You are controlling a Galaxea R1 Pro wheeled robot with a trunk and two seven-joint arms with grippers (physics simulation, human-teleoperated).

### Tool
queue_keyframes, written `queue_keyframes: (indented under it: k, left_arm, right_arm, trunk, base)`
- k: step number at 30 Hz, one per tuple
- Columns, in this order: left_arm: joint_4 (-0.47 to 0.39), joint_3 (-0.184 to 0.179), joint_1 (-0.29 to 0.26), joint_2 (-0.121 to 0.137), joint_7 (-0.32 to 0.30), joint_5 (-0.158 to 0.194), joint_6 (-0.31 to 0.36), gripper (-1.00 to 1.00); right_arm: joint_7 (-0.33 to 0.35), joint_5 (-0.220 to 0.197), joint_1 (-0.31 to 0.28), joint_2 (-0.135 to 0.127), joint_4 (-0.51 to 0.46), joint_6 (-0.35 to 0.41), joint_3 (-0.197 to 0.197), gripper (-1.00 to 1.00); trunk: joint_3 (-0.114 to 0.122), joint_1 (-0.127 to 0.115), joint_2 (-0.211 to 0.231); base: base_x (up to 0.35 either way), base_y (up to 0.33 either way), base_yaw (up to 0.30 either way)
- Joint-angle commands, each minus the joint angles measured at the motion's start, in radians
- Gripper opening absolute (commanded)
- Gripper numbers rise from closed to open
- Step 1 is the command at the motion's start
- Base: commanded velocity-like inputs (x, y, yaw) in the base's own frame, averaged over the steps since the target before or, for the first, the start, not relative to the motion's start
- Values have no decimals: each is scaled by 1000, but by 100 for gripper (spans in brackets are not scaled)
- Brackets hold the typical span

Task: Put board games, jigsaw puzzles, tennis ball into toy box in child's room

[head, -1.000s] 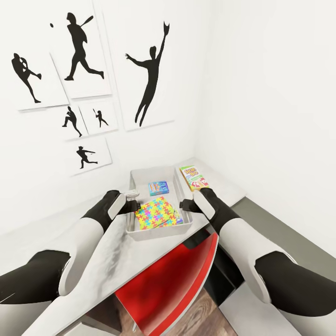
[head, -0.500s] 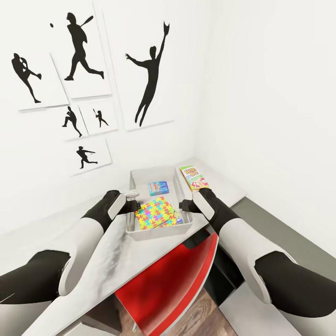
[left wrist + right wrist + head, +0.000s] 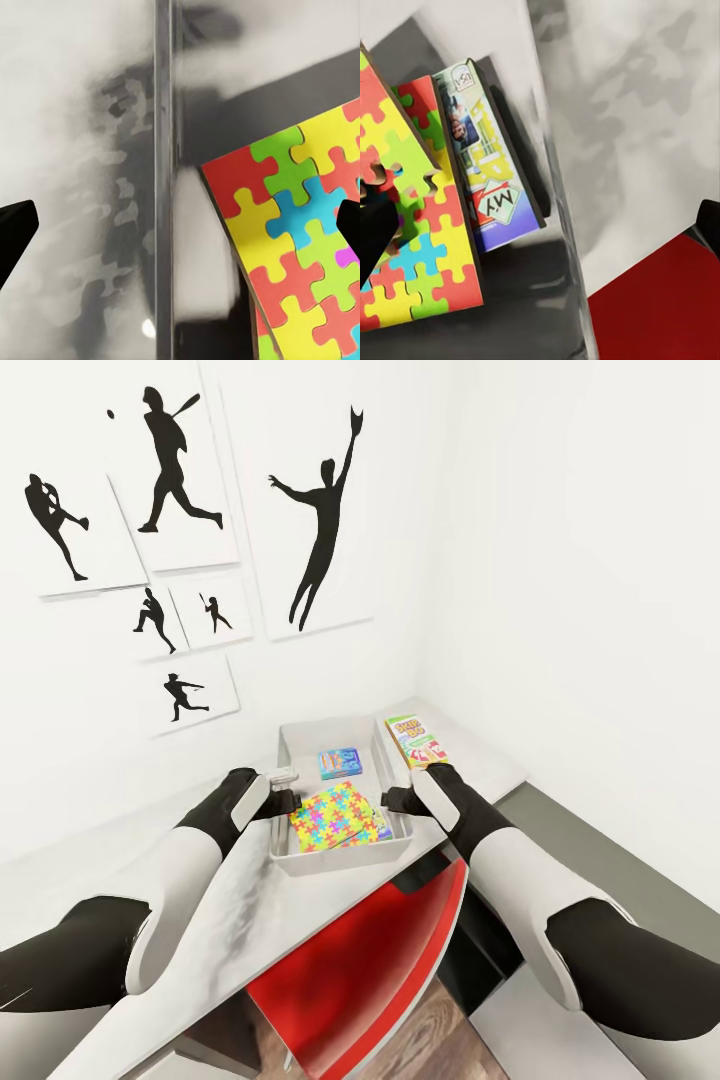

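The grey toy box [image 3: 300, 738] stands on the white table [image 3: 250, 920] in the room's corner. Inside it lie the blue board game [image 3: 339, 763], the colourful jigsaw puzzles [image 3: 336, 816] [image 3: 300, 240] [image 3: 412, 225], and a white-green board game [image 3: 484, 157] tucked under their edge. The Skip-Bo board game [image 3: 415, 742] lies on the table just right of the box. My left gripper [image 3: 285, 792] [image 3: 180, 232] is open astride the box's left wall [image 3: 163, 187]. My right gripper [image 3: 397, 800] [image 3: 540, 229] is open astride the right wall [image 3: 562, 247]. The tennis ball and the bed are out of view.
A red chair [image 3: 360, 960] [image 3: 660, 315] is pushed under the table's front edge below the box. White walls with black sports silhouettes [image 3: 320, 530] close off the back and the right. Bare tabletop stretches left of the box, under my left arm.
My right gripper has edged slightly toward the toy box. Everything else holds still.
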Motion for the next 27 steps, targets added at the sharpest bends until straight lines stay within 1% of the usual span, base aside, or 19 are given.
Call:
queue_keyframes:
  k: [1,8,27]
  left_arm:
    - [-2,-7,-1,1,8,11,3,100]
    - [-1,-7,-1,1,8,11,3,100]
    - [-1,-7,1,2,8,11,2,100]
  right_arm:
    - [-9,-10,-1,-1,-1,2,6,100]
    - [-7,-11,-1,-8,0,2,6,100]
    - [-8,-12,-1,-2,0,2,6,100]
  trunk:
    - [-2,1,-2]
    - [-9,1,-2]
    - [-10,1,-2]
  base:
    - [0,0,0]
    - [0,0,16]
    - [0,0,2]
